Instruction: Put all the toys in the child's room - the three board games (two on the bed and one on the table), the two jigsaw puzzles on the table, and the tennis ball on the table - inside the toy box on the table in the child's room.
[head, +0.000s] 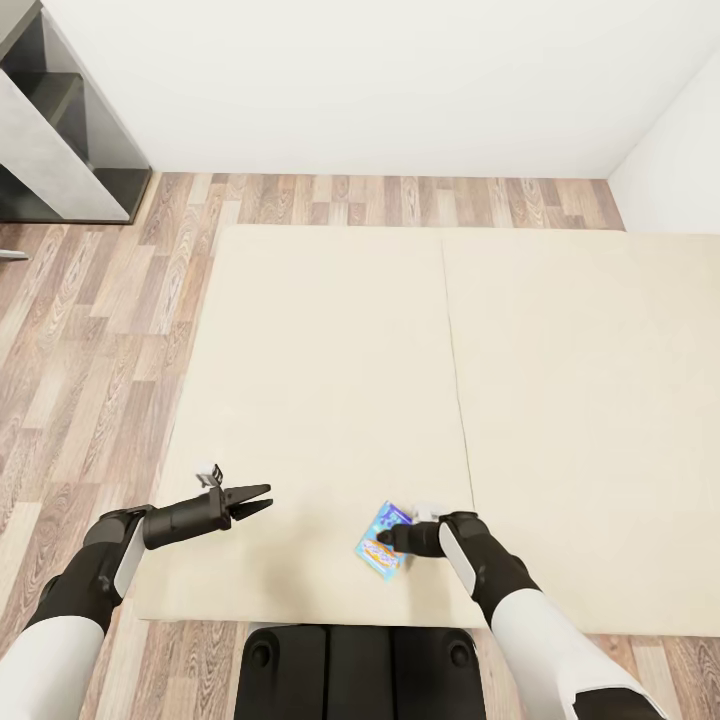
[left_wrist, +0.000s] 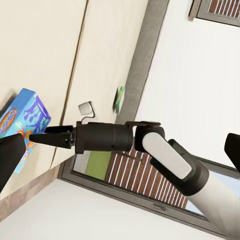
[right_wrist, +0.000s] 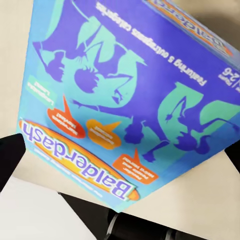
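Note:
A blue board game printed "Balderdash" lies near the front edge of the bed, on its left beige pad. My right gripper is right at this box, open, one finger on either side of the box face. From the left wrist view, the right gripper reaches the blue box at its edge. My left gripper hovers open over the pad, well to the left of the box and holding nothing. A small green-and-white board game lies at the bed's far edge by the grey frame.
A grey shelf unit stands at the back left against the white wall. Wood floor runs along the bed's left side and behind it. My dark base is against the bed's front edge.

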